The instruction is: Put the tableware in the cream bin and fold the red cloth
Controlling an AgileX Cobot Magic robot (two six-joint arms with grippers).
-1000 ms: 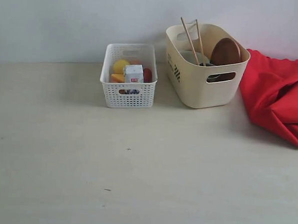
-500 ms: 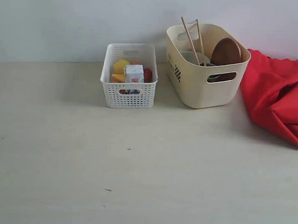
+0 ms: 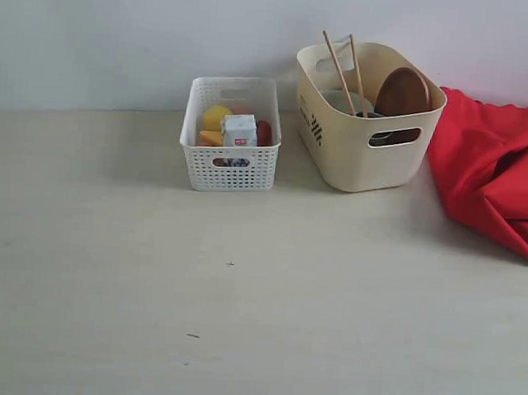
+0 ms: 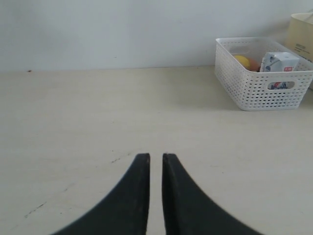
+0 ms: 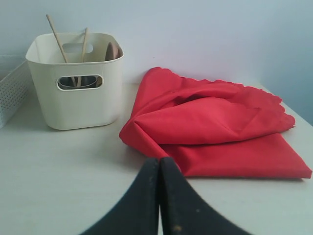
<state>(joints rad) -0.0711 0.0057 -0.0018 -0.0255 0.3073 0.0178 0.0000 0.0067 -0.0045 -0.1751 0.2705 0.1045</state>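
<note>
Right gripper [image 5: 159, 160]: fingers pressed together with nothing between them, well above the table [image 3: 241, 294] and out of the exterior view.
Left gripper [image 4: 156, 156]: fingers drawn almost together, only a thin slit between them, and empty. It faced bare table on the left side.
Red cloth [image 5: 210, 132]: lay straight ahead of the right gripper, near it and not touching. It was at the far right of the scene, running off the edge of the exterior view.
Cloth shape: bunched and loosely doubled over, not a neat fold. One scalloped edge showed along the far side, and a straighter edge lay nearest the gripper.
Long axis: seemed to run left to right across the right gripper's line of approach, so the near edge faced the fingertips broadside.
Nearer arm: the right, clearly. From the left gripper the cloth was well apart, beyond both bins.
Cream bin [image 3: 355, 154]: stood just left of the cloth at the far side.
Tableware: wooden chopsticks [image 3: 342, 69] leaned upright in the cream bin, with the round brown plate [image 3: 402, 91] on edge and the pale bowl [image 3: 343, 101] inside. Cup, spoon and knife could not be made out.
White lattice basket [image 4: 259, 90]: left of the cream bin, holding food items.
Judgement: binning looked finished, and folding the cloth remained.
</note>
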